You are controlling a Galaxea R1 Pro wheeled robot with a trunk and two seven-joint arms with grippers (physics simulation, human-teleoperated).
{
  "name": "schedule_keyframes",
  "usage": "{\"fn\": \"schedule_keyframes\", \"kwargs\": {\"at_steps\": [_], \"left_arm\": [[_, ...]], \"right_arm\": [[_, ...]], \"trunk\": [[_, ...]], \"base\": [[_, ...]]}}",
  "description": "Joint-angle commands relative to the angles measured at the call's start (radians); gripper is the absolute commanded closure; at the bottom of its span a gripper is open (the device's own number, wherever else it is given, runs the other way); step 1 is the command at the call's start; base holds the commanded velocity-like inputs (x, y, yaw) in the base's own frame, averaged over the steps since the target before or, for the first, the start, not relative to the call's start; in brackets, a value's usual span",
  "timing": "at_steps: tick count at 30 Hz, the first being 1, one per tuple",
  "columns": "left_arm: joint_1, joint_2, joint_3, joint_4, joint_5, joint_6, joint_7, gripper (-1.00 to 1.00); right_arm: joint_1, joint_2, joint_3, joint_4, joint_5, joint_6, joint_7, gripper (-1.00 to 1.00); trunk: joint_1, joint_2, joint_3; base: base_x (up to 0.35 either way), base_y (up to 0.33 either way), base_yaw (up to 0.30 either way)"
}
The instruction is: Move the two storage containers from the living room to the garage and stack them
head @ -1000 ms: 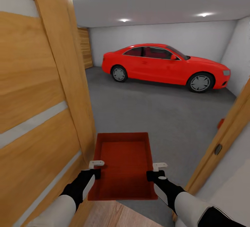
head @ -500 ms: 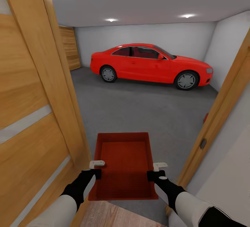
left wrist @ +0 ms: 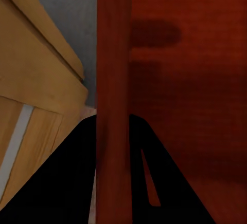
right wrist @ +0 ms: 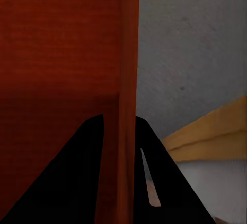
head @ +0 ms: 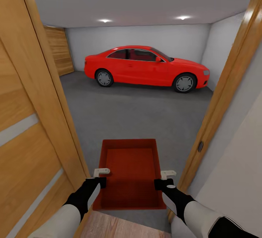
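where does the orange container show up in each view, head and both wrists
Head view: storage container low at centre, held between the left gripper and right gripper.
Left wrist view: its side wall runs straight up between the black fingers, inside to one side.
Right wrist view: its other side wall between the fingers.
Shared landmark: the grey garage floor and the wooden door frame.

The head camera looks forward and down through the doorway into the garage; both wrist cameras sit close against the container walls it also sees.
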Motion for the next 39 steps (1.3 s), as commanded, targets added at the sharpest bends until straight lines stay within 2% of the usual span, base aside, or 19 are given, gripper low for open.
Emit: {"fn": "schedule_keyframes", "kwargs": {"at_steps": [1,10,17,31,39], "left_arm": [[0.0,0.013,-0.008,0.006,-0.004,0.008,0.007,1.0],[0.0,0.013,-0.008,0.006,-0.004,0.008,0.006,1.0],[0.0,0.013,-0.008,0.004,-0.005,0.008,0.008,1.0],[0.0,0.013,-0.008,0.004,-0.005,0.008,0.008,1.0],[0.0,0.013,-0.008,0.006,-0.005,0.008,0.006,1.0]], "right_arm": [[-0.003,-0.012,-0.031,-0.002,0.013,-0.003,-0.032,1.0],[-0.003,-0.014,-0.031,-0.002,0.013,-0.003,-0.032,1.0],[-0.003,-0.015,-0.031,-0.002,0.013,-0.003,-0.031,1.0],[-0.003,-0.014,-0.031,-0.002,0.013,-0.003,-0.031,1.0],[-0.003,-0.014,-0.031,-0.002,0.013,-0.003,-0.031,1.0]], "trunk": [[0.001,-0.002,-0.002],[0.001,-0.002,-0.002],[0.001,-0.002,-0.002],[0.001,-0.002,-0.002],[0.001,-0.002,-0.002]], "base": [[0.128,0.159,-0.008],[0.167,0.206,-0.001],[0.048,0.03,-0.02],[0.0,0.0,-0.225],[0.093,0.126,-0.033]]}}
